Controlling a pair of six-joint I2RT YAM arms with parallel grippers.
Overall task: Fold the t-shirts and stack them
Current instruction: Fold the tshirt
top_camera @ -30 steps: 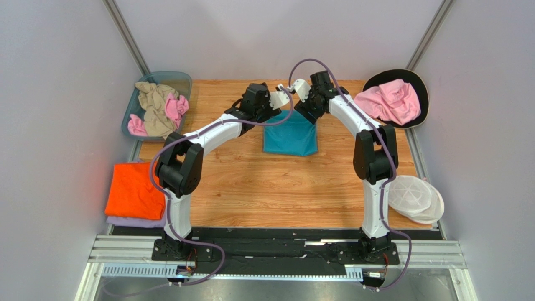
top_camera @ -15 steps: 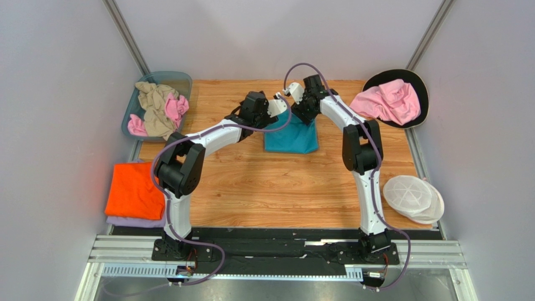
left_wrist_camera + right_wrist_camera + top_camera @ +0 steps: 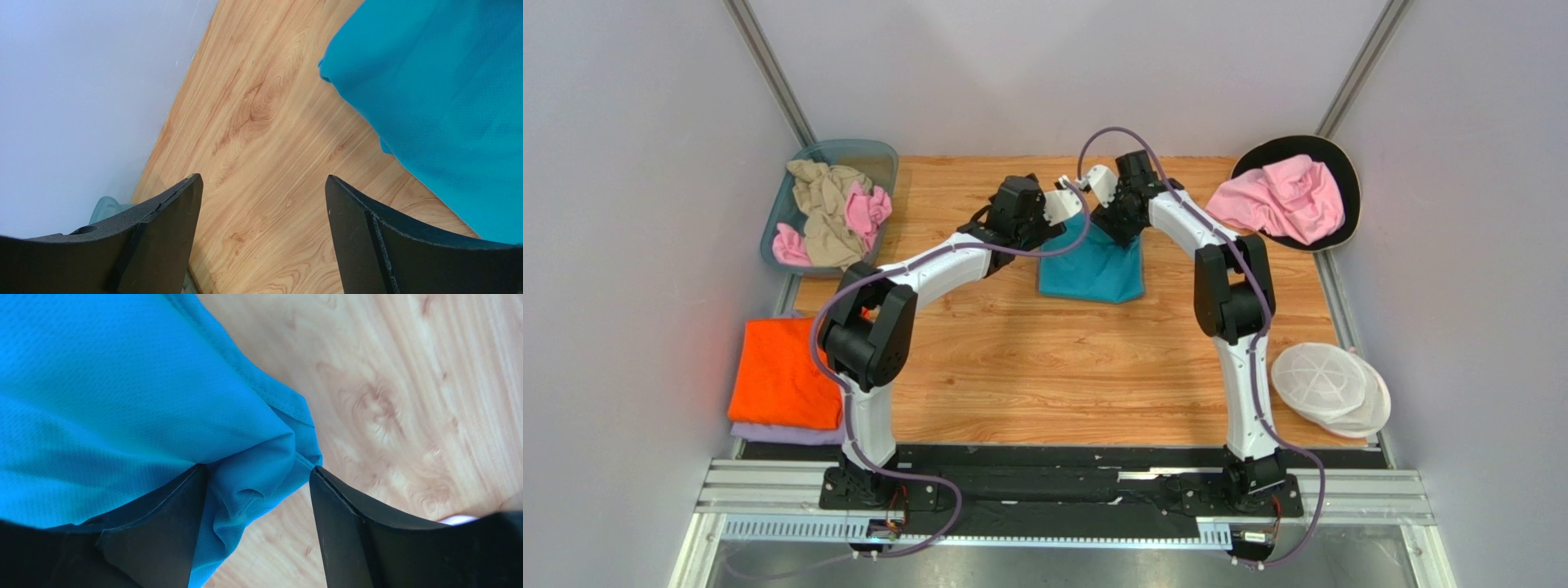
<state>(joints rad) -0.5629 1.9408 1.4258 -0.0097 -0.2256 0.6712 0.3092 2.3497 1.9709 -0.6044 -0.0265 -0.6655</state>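
From above, the teal t-shirt (image 3: 1093,272) lies folded into a rough square on the wooden desk (image 3: 1038,368), a little beyond its middle. Both arms reach over the shirt's far edge. The left gripper (image 3: 1048,227) sits at its far left corner and the right gripper (image 3: 1116,224) at its far right corner. An orange t-shirt (image 3: 781,368) lies folded on a lavender t-shirt (image 3: 787,433) at the desk's left edge. In the far left corner a blue bin (image 3: 879,157) holds a crumpled beige t-shirt (image 3: 824,196) and pink cloth (image 3: 867,211). A pink t-shirt (image 3: 1284,196) lies heaped on a black round tray (image 3: 1342,165) in the far right corner. White caps sit at the right edge.

In the left wrist view, the left gripper (image 3: 263,179) has its jaws wide apart over bare desk (image 3: 264,116), holding nothing. The teal t-shirt (image 3: 442,104) lies just beside the right-hand finger.

In the right wrist view, the right gripper (image 3: 258,468) has its jaws apart, straddling a bunched corner of the teal t-shirt (image 3: 123,386). The cloth presses against one finger, and bare desk (image 3: 399,386) shows beside the other.
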